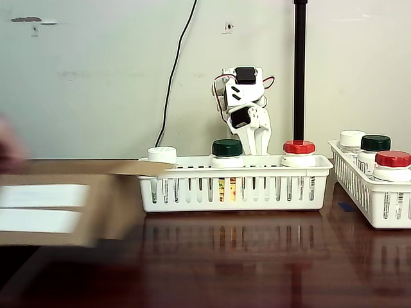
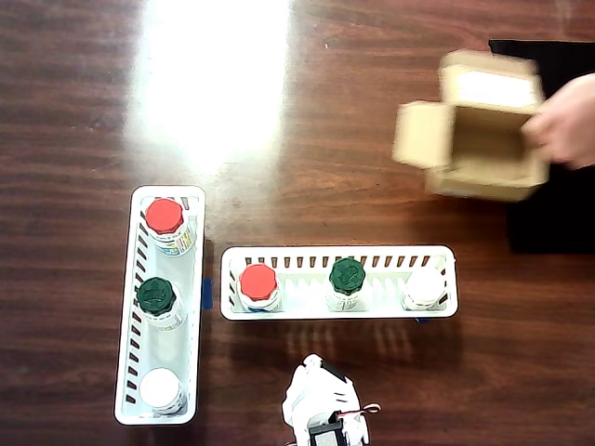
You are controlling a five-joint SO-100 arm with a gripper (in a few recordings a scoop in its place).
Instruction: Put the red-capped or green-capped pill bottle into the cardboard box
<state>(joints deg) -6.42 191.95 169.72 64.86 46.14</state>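
The dark brown wooden table (image 2: 84,102) carries two white slotted plastic baskets (image 2: 339,312). A person's hand (image 2: 565,121) grips the open brown cardboard box (image 2: 474,130), blurred, well apart from them. The folded white arm's gripper (image 1: 255,138) sits behind the baskets; whether it is open or shut cannot be told. The white, red-capped pill bottle (image 2: 257,282) stands in the nearer basket's end.

dark wood table (image 2: 74,111), 2 white baskets (image 2: 339,311), black mat (image 2: 558,223)
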